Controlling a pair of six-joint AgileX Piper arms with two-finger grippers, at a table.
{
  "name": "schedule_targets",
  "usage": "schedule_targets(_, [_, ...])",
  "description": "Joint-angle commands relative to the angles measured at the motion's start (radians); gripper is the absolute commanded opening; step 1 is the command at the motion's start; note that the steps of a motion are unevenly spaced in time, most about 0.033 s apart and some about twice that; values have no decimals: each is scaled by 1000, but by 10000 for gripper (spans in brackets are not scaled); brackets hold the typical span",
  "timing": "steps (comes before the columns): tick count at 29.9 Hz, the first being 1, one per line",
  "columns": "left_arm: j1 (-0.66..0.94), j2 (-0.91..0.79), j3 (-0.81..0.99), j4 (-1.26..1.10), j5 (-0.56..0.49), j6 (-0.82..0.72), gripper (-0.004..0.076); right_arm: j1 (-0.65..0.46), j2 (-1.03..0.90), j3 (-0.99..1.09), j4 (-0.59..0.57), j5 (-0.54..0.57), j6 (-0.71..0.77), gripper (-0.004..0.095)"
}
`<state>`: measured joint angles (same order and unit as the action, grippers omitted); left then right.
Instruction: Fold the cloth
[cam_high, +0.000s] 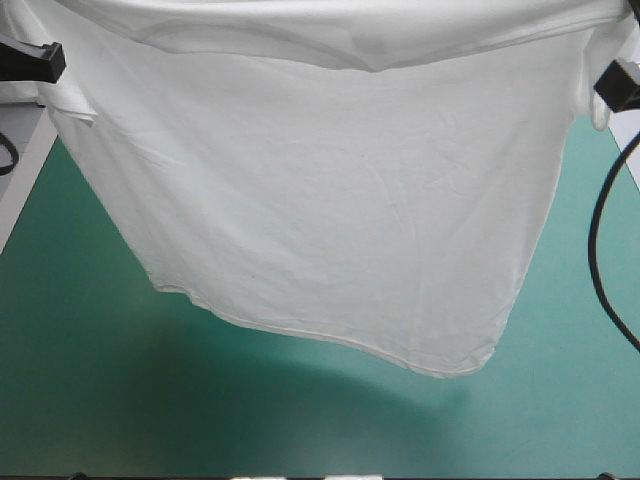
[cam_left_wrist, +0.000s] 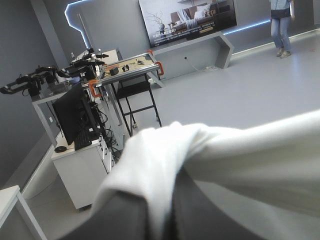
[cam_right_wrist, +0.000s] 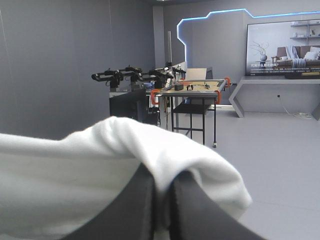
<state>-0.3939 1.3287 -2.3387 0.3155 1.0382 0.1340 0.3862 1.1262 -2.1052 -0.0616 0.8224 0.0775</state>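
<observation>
**T-shirt hung wide between both grippers, hem toward the lower frame**

T-shirt (cam_high: 330, 220) hangs as one broad white sheet. In the high view its top edge runs from the upper left corner to the upper right, so its long axis lies across the frame. Its hem (cam_high: 330, 340) curves through the lower middle and dips lowest toward the lower right.

The left gripper (cam_left_wrist: 165, 192) is all but pressed together, with a fold of the white cloth pinched between its black fingers (cam_left_wrist: 120, 220). The right gripper (cam_right_wrist: 162, 175) pinches the other end the same way, and cloth bunches over its tips. Each arm has one end, so neither is nearer the work, and the cloth falls away below both.

The teal-green cover (cam_high: 90, 390) shows under and around the hem. A soft shadow (cam_high: 330, 390) lies just below the hem in the frame, so I judge the hem to be clear of the table.

The coming move likely turns on this drop. If both arms lower together, the lower right part of the hem should touch first. The sheet could then be laid flat for folding, provided the span is kept taut.
</observation>
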Motion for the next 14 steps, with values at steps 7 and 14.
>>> schedule_targets(7, [-2,102,79,26,-35,3,-9,1,204,-11,-29,19,-13,-19])
schedule_targets(14, [52,212,231,-33,-163,-30,-9,1,368,-11,-67,-56,-13,-19])
